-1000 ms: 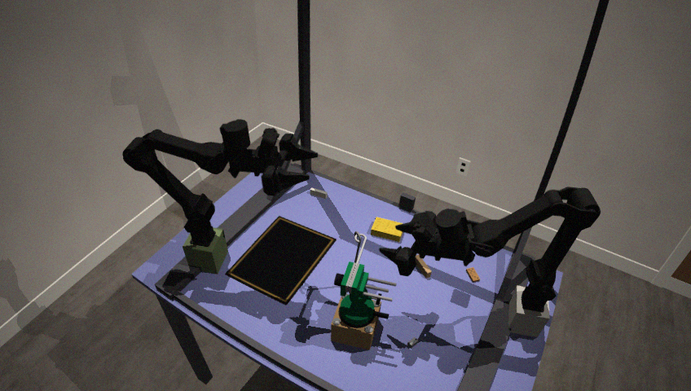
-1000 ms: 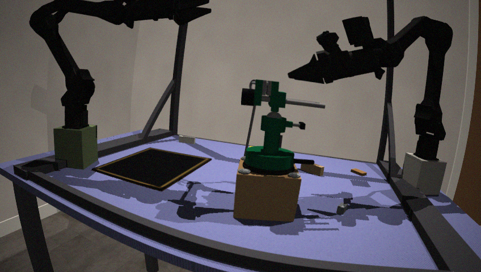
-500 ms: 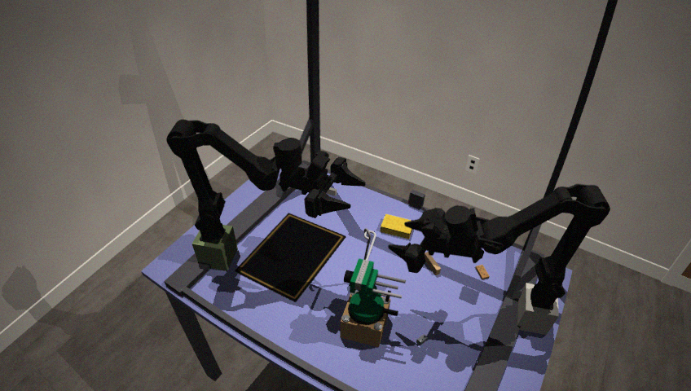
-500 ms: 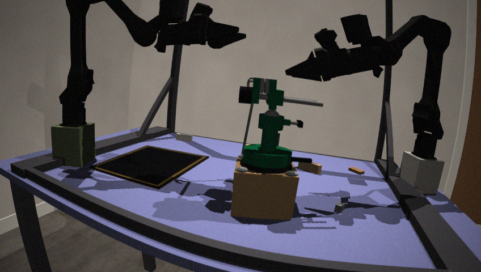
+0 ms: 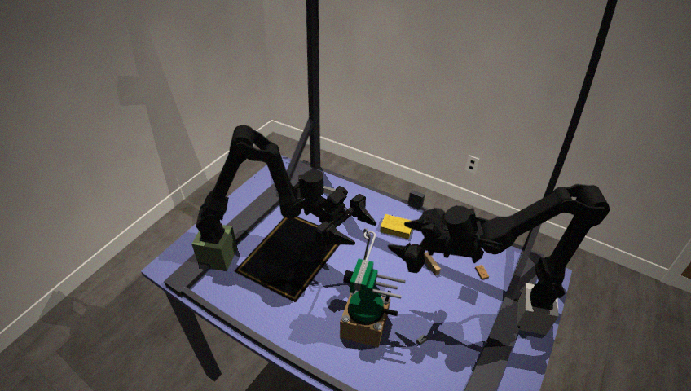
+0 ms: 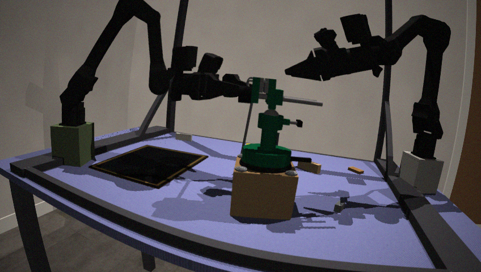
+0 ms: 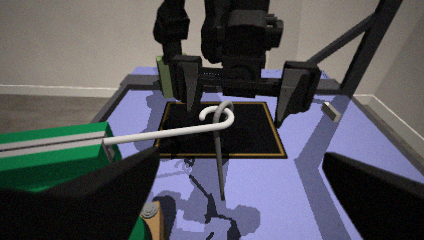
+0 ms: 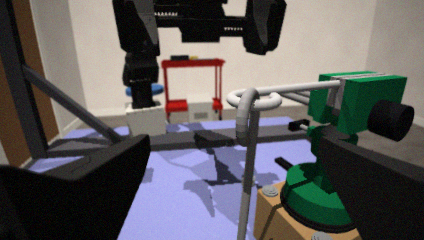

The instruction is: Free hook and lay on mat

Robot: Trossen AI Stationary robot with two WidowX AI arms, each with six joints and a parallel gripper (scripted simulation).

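The grey metal hanging hook [image 5: 366,235] [image 6: 247,124] [image 7: 219,160] [image 8: 250,170] hangs from the white metal clamped hook [image 5: 372,245] [image 7: 165,134] [image 8: 305,87], between the wide-open, unladen fingers of the right gripper [image 5: 364,233] [image 6: 249,90] [image 7: 231,120] [image 8: 235,144]. The left gripper [image 5: 397,235] [image 6: 286,71] [image 7: 239,157] [image 8: 212,49], also wide open, holds nothing. Only the right wrist view shows a red cart [image 8: 192,63]; it misses the black, gold-edged mat [image 5: 286,261] [image 6: 148,165] [image 7: 250,135]. In the exterior view, the green vise [image 5: 366,309] [image 6: 266,158] [image 7: 90,131] [image 8: 320,197] partly hides the right fingertips.
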